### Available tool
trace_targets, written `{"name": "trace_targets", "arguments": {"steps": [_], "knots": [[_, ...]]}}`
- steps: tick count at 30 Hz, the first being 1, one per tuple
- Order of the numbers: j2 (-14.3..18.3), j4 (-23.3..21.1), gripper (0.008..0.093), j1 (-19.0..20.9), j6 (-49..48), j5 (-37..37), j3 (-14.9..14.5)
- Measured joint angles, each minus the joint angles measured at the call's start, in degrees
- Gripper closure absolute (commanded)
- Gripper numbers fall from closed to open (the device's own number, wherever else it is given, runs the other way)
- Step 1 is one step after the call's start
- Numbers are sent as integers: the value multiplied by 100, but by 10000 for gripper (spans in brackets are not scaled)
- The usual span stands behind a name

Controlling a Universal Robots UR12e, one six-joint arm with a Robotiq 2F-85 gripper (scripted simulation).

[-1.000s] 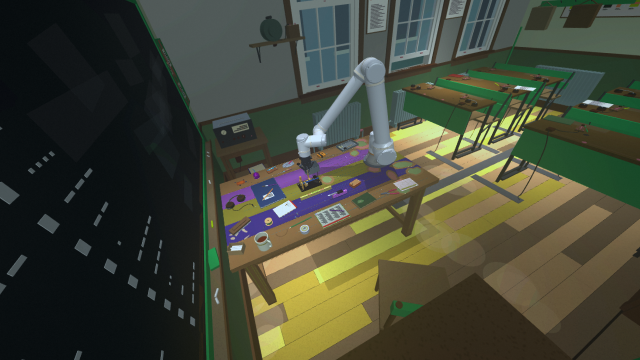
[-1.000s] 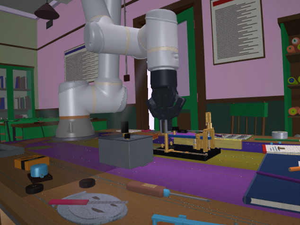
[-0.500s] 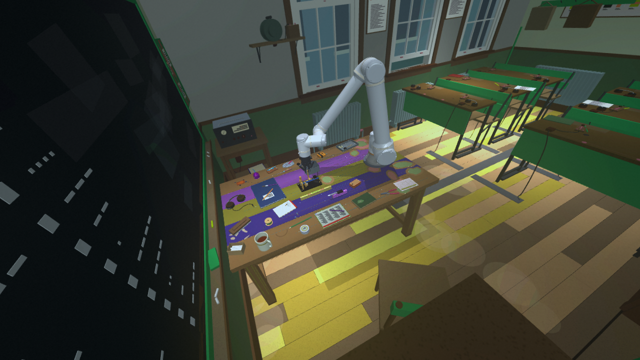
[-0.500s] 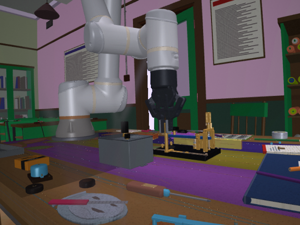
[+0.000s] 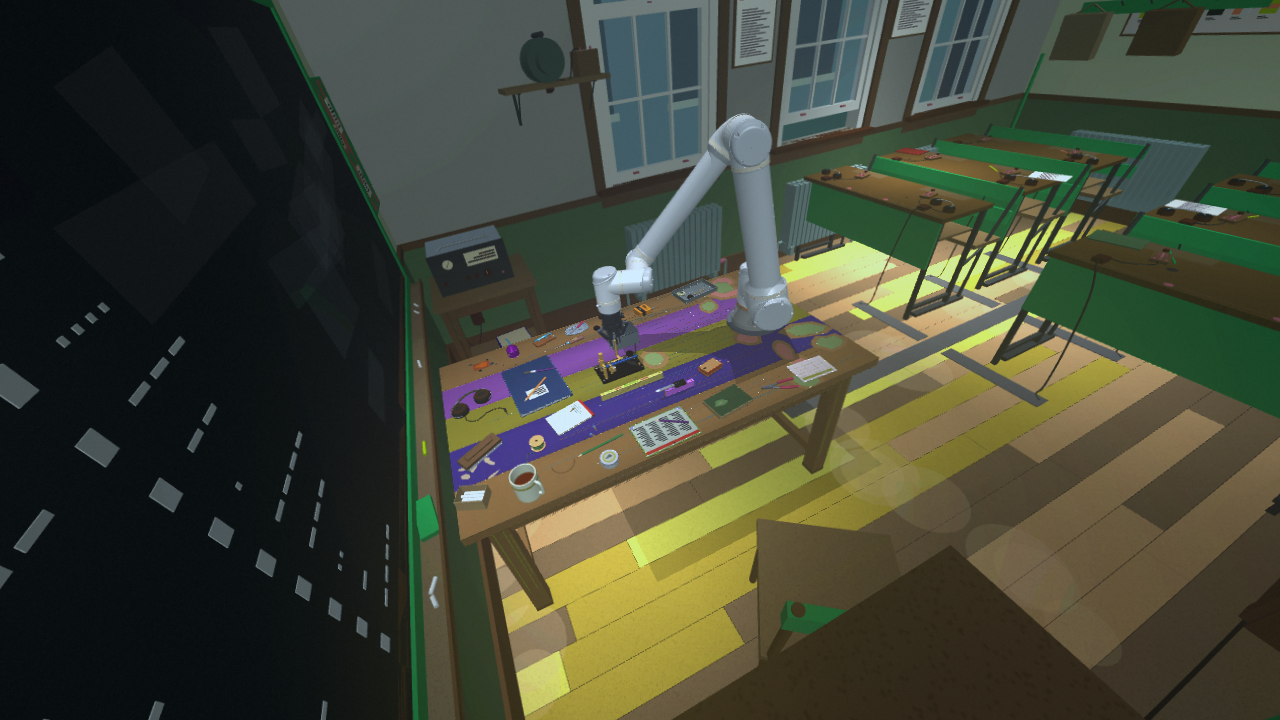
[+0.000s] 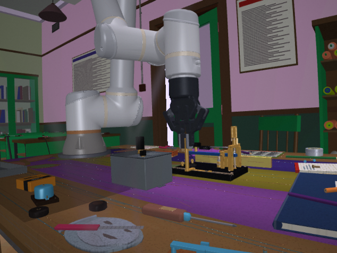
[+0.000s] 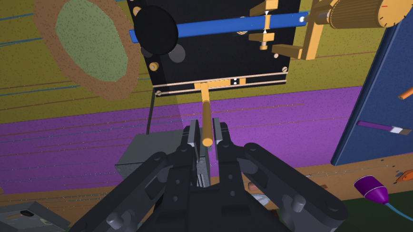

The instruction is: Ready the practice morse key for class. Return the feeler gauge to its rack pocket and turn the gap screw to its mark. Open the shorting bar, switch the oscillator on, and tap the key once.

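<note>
The brass shorting bar handle (image 7: 206,121) stands up from the near edge of the black morse key base (image 7: 219,49), and my gripper (image 7: 206,138) sits around its top end, open, holding nothing. The slider of the shorting bar (image 7: 219,84) rests on the rails along that edge. The blue key lever (image 7: 231,25) runs across the base to a round black knob (image 7: 156,30). The knurled brass gap screw (image 7: 358,13) sticks out at the far right. The grey oscillator box (image 6: 141,168) with its black toggle (image 6: 140,145) stands just left of the key.
A grey oscillator-side tray corner (image 7: 31,218) lies at the lower left. A dark blue book (image 6: 307,207) lies right of the key, a screwdriver (image 6: 174,213) in front of the box, and a purple plug (image 7: 371,189) near the table edge.
</note>
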Motion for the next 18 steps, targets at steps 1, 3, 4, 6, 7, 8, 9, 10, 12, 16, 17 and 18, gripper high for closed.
{"name": "trace_targets", "arguments": {"steps": [1,3,4,6,7,8,9,10,12,16,17,18], "knots": [[-9,12,786,0,0,0,-3],[-30,42,786,0,0,0,-12],[-43,59,786,0,0,0,-17],[-70,96,786,0,0,0,-27],[-85,117,786,0,0,0,-33],[-100,137,786,0,0,0,-39],[-115,158,786,0,0,0,-46],[-130,179,786,0,0,0,-52],[-159,219,786,0,0,0,-64],[-207,287,786,0,0,0,-85],[-216,300,786,0,0,0,-89],[-223,311,786,0,0,0,-93]]}}
